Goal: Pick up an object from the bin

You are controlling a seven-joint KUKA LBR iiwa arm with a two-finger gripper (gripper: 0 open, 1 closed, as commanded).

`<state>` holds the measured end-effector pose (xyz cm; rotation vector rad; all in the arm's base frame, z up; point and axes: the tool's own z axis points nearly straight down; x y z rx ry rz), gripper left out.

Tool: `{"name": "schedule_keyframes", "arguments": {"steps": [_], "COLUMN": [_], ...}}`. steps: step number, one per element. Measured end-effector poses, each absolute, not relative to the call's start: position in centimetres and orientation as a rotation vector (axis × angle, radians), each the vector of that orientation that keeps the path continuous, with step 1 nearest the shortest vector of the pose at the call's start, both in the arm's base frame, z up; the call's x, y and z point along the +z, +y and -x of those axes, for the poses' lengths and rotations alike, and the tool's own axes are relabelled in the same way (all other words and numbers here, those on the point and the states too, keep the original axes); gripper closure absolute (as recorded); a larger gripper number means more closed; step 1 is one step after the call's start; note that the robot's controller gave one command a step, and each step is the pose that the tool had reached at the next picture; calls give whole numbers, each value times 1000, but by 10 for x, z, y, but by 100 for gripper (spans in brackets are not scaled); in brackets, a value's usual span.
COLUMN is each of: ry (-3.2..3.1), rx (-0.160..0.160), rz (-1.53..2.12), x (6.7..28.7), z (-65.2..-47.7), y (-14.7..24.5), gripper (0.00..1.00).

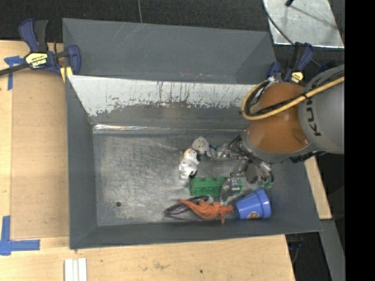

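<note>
In the camera view, the gripper (238,179) sits low in the lower right of the frame, at the right end of a flat green block (205,187). A blue cup (254,205) lies on its side just below. The arm's orange cover (275,122) hides the wrist, and I cannot tell its opening or any hold.

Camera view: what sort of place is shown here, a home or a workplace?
Probably a robotics lab set up for grasping trials: a grey metal bin holds small loose things such as a blue cup, and the robot's gripper is down among them.
</note>
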<state>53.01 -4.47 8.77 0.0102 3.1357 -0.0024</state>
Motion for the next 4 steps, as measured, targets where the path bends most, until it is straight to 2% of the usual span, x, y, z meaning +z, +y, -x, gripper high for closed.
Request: {"name": "schedule_keyframes", "arguments": {"steps": [1, 2, 3, 4], "ry": [3130, 3127, 3100, 3100], "rx": [-2, -1, -5, -5], "rz": [174, 182, 172, 170], "x": [100, 75, 71, 72], "z": [-532, -528, -538, -538], "y": [-31, -25, -24, -23], "gripper": [0, 0, 100, 100]}}
